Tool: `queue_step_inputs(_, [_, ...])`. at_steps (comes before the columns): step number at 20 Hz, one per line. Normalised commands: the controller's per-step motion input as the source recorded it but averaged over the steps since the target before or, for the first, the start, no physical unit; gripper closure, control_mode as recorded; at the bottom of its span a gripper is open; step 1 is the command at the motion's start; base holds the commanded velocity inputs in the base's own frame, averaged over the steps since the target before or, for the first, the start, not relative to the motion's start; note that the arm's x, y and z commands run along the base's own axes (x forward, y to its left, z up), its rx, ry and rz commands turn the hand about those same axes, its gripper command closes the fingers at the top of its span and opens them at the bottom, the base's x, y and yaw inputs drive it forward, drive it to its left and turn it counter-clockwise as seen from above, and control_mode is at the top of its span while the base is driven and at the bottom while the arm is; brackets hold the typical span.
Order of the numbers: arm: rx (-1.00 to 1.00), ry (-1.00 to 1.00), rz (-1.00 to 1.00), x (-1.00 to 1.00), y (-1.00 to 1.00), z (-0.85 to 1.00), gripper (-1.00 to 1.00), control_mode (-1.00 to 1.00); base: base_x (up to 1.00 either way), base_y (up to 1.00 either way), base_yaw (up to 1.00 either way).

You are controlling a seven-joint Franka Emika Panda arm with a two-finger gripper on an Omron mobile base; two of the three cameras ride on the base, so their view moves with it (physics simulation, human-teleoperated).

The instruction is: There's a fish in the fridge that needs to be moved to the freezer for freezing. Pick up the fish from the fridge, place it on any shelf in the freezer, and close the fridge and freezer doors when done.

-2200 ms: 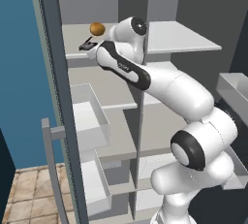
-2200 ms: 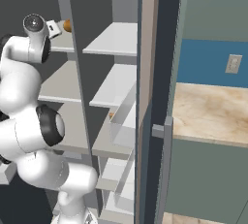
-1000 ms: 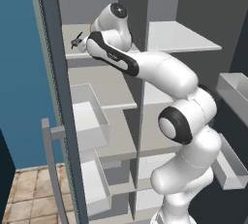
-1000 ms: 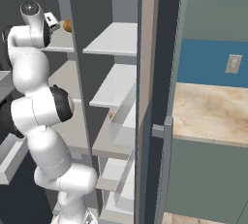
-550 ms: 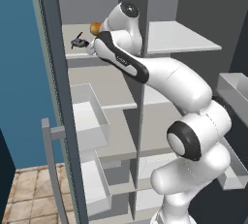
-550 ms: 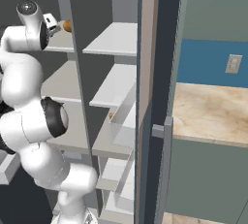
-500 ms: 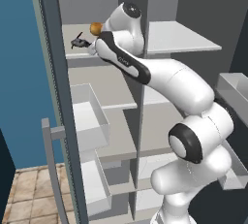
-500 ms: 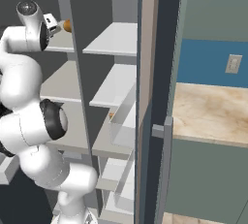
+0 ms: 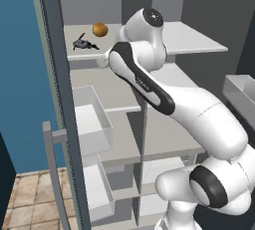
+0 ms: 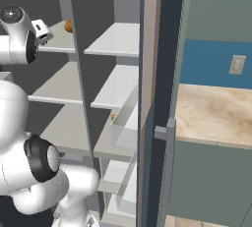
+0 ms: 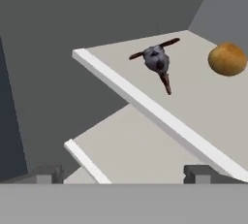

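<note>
arm: pulls back from the top shelf (image 9: 94,55), its hand now sits lower and nearer the front edge | fish (image 9: 83,43): was half hidden by the hand, now lies in plain sight | ball (image 9: 100,29): now clear to see too, just beside the fish | gripper (image 11: 124,175): tips wide apart, hold nothing

Flat, even rendered light with no glare and only faint shading under the shelves (image 9: 149,79) keeps all three pictures sharp to the edges, though the cabinet's back wall (image 11: 72,14) looks dim, perhaps shadowed.
</note>
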Motion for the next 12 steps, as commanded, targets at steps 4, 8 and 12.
queue_step_inputs(4, [0.0,0.02,-0.15,-0.74,-0.67,0.01,-1.0,-1.0,0.0,0.0,0.0])
queue_step_inputs(8, [0.0,0.04,-0.18,-0.66,-0.9,0.0,-1.0,-1.0,0.0,0.0,0.0])
queue_step_inputs(12, [0.0,0.02,-0.31,-0.7,-0.58,0.0,-1.0,-1.0,0.0,0.0,0.0])
